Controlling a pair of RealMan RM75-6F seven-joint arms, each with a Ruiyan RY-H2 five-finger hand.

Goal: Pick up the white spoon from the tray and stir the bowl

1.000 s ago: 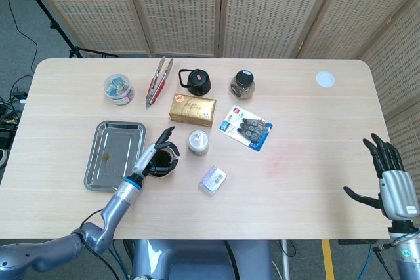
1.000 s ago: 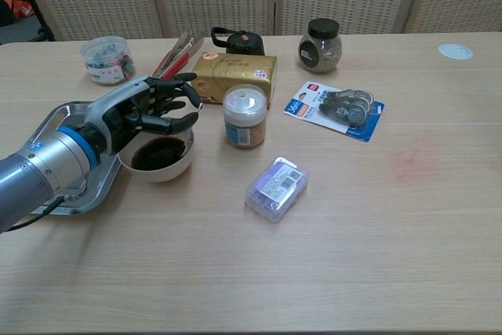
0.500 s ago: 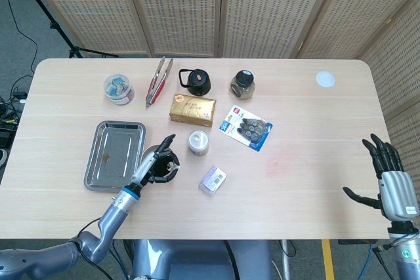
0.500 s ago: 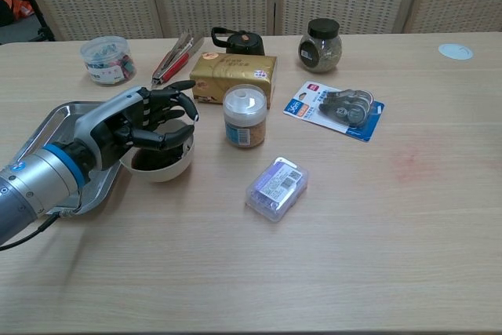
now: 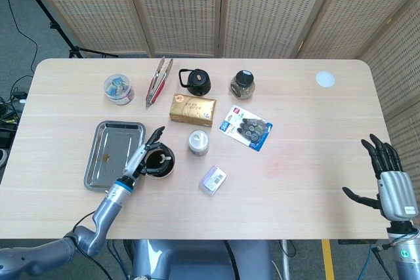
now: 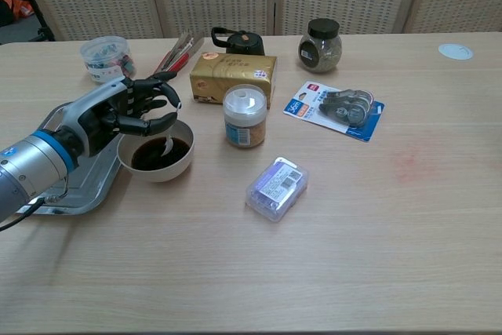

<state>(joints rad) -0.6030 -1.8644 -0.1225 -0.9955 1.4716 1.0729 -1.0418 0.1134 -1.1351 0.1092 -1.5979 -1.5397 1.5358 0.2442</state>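
The left hand pinches the small white spoon, its pale bowl dipped in dark liquid in the white bowl beside the tray, while the right hand hangs open-fingered off the table's right edge.

The table is pale wood-grain laminate, matt. The tray is brushed metal with a dull sheen. The bowl looks like smooth white ceramic or plastic, its dark liquid glossy. The gold box has shiny foil-like card. The left hand is black plastic and grey metal.
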